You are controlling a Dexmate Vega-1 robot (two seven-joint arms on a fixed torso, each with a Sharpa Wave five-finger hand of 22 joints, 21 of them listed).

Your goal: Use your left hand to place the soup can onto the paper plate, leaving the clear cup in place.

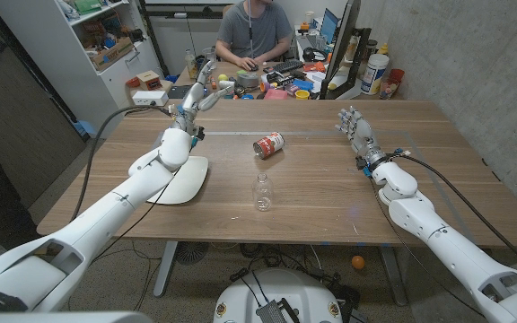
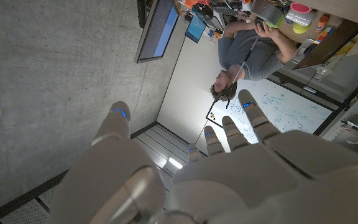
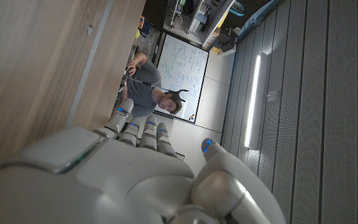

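Observation:
The soup can (image 1: 268, 144), red and white, lies on its side near the middle of the table. A small clear cup (image 1: 263, 192) stands closer to me, just in front of the can. The white paper plate (image 1: 183, 179) lies at the left, partly under my left forearm. My left hand (image 1: 200, 94) is raised above the table's far left part, fingers spread, holding nothing; its palm side shows in the left wrist view (image 2: 229, 180). My right hand (image 1: 354, 126) stands at the right of the table, fingers apart and empty, seen from behind in the right wrist view (image 3: 129, 174).
A person (image 1: 254, 36) sits behind the table's far edge at a cluttered desk. A white shelf unit (image 1: 106, 45) stands at the back left. A cable runs along each arm over the table.

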